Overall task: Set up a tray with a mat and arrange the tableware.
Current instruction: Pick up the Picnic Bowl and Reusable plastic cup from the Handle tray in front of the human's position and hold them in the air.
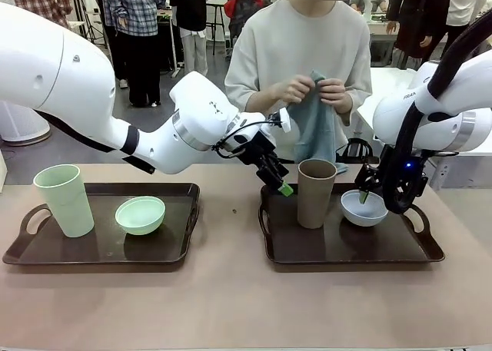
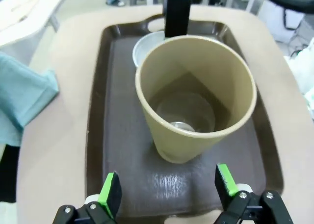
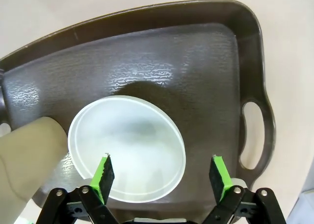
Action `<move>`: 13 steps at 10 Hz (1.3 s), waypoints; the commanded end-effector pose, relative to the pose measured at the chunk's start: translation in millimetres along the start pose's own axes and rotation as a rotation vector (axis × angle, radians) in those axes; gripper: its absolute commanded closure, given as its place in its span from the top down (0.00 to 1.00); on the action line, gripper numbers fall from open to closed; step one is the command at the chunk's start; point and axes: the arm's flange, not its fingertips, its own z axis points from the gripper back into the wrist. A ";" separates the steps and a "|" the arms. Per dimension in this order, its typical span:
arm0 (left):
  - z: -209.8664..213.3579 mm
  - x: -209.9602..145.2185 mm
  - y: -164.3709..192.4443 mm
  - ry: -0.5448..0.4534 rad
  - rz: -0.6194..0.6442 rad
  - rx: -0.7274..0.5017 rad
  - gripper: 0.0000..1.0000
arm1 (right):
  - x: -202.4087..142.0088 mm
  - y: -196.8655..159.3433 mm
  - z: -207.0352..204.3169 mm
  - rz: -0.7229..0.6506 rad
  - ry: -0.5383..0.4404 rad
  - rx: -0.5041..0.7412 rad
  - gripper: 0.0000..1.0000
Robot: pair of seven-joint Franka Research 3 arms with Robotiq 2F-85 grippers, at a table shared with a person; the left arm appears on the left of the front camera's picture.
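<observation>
On the right brown tray (image 1: pixel 346 247) stand a tall brown cup (image 1: pixel 316 192) and a small white bowl (image 1: pixel 364 208). My left gripper (image 1: pixel 280 182) hangs open just left of the brown cup; in its wrist view the cup (image 2: pixel 196 96) stands past the open gripper (image 2: pixel 168 187). My right gripper (image 1: pixel 368 196) is open over the white bowl (image 3: pixel 127 148), whose near rim sits between the green pads (image 3: pixel 104 172). The left tray (image 1: pixel 100 247) carries a pale green cup (image 1: pixel 63 200) and a pale green bowl (image 1: pixel 140 214). Across the table the person holds up a blue-grey mat (image 1: pixel 315 124) in both hands.
Bare table (image 1: pixel 231 297) lies between the two trays and in front of them. The right tray's handle cut-out (image 3: pixel 251 136) is beside the bowl. The mat (image 2: pixel 24 96) hangs from the person's hands at the table's far edge.
</observation>
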 end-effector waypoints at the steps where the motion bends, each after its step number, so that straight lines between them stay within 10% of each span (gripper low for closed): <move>1: -0.8 -5.9 -7.2 -0.082 -0.065 -0.066 1.00 | 7.5 3.3 -0.8 -0.023 0.001 -0.031 1.00; 13: -56.0 1.7 -35.1 -0.040 -0.155 0.053 1.00 | 5.7 1.2 -6.8 0.011 0.041 -0.030 1.00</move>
